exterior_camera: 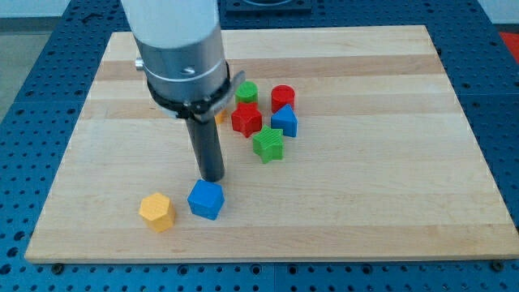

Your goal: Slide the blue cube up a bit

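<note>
The rod ends in my tip, which is seen resting on the wooden board just above the blue cube, toward the view's top. The tip is placed right beside the cube's upper edge; whether the two are touching cannot be told from this view. No jaws are carried by the rod, so nothing is gripped: it is a plain dark stick held upright under a wide grey arm housing.

The blue cube is found directly below the tip, toward the view's bottom, and lies well apart from the main cluster. To the lower left of the tip, just beside the blue cube on the view's left, an orange block of roughly hexagonal shape is seen, apart from the cube by a narrow gap.

Up and to the right of the tip, a group of blocks is gathered. A green star-shaped block is nearest to the tip. Above it a red star-shaped block is set, with a green cylinder just above that. Further to the right a blue block, of a shape not clearly made out, is placed, with a red cylinder just above it. A small orange-yellow block is only partly shown behind the rod, and its shape cannot be made out.
</note>
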Controlling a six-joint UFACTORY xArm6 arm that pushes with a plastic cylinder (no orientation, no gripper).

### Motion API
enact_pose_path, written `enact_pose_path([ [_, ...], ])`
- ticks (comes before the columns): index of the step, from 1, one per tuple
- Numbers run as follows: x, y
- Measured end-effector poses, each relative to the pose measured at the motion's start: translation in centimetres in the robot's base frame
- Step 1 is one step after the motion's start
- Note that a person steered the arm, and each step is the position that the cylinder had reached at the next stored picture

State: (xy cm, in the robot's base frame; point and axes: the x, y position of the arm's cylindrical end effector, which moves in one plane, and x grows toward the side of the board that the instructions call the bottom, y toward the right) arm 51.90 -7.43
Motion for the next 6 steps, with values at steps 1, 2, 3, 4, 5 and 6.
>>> enact_pose_path([
  [1,1.3,3.1],
  [2,4.9,4.1],
  [3,7.3,2.5],
  [4,7.3,-0.6],
  [5,6.6,-2.9],
  [6,5.3,-2.9],
])
